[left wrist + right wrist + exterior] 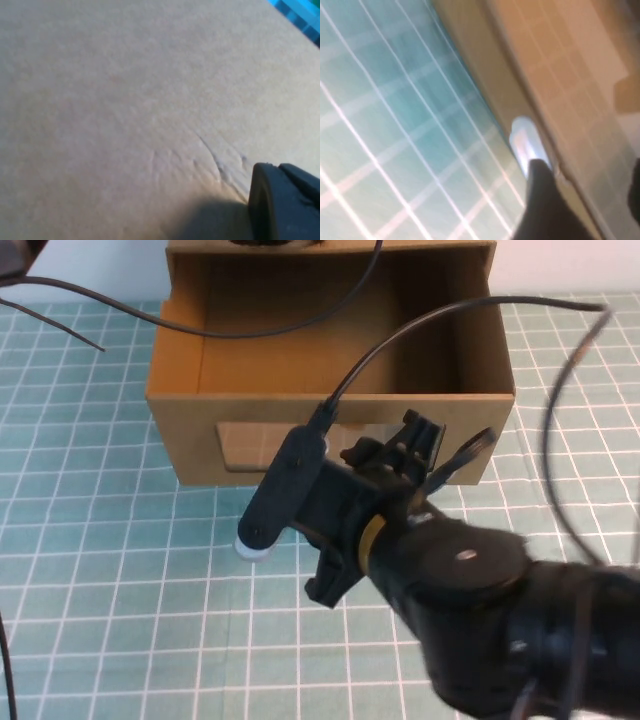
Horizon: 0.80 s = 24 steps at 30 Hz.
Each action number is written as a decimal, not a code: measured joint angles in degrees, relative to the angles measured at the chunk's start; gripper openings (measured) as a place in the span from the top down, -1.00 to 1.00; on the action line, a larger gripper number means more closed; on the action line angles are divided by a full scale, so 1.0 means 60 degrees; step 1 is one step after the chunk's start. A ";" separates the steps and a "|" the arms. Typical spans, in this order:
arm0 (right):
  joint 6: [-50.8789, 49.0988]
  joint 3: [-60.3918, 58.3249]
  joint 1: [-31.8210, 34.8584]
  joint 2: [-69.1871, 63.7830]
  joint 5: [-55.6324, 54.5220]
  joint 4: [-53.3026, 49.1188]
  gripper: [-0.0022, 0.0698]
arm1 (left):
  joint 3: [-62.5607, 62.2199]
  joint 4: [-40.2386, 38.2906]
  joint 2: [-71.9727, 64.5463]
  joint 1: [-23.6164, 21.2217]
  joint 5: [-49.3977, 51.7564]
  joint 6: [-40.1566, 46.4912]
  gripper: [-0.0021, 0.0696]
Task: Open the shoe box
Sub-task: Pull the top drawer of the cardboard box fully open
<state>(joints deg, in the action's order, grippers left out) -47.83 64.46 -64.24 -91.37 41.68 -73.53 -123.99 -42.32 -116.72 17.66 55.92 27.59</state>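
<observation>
Only one dark tip of the left fingers (282,205) shows, close against plain cardboard, so I cannot tell how far they are spread. The shoe box (330,400) stands open mid-table (100,570), its far edge cut off. The right fingers (425,438) stand apart, empty, at its front wall.

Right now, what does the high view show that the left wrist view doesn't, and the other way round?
Only the high view: the shoe box standing open with nothing visible inside, the teal checked cloth, and the right gripper, open, just in front of the box's front wall. Only the left wrist view: the left gripper close against creased cardboard; which part of the box that is I cannot tell. Both share: brown cardboard.
</observation>
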 joint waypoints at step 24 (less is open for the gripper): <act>0.6209 0.0290 0.0000 0.6735 0.1321 0.5791 0.96 | 0.1114 0.3073 0.7481 -0.0428 0.2715 -0.0264 0.96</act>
<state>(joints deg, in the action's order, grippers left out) -10.58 66.20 -64.24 -50.96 49.61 -38.78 -117.30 -23.88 -71.83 15.09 72.21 26.00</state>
